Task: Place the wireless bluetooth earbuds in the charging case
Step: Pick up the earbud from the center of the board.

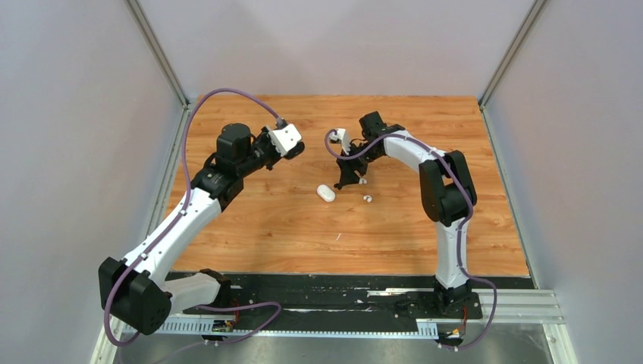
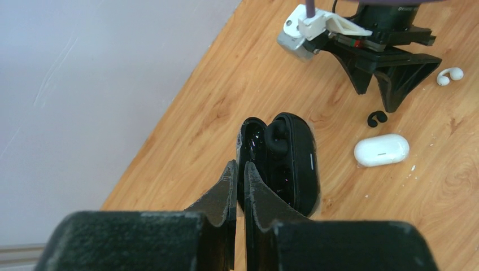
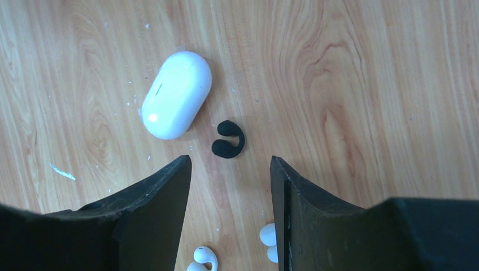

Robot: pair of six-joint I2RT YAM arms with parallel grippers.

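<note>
Right gripper point(image 3: 230, 164) hangs open over 1 black earbud point(image 3: 228, 140), white case point(image 3: 176, 95) just beside; left gripper point(image 2: 240, 167) pinches open black case point(image 2: 296, 158).

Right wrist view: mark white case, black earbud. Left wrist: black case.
White pebble-shaped case point(image 3: 176, 95), right wrist view, lid centre.
Loose black C-shaped earbud point(image 3: 225, 148), right wrist view, lower bulb.
Open black charging case point(image 2: 299, 166), left wrist view, right half.
</note>
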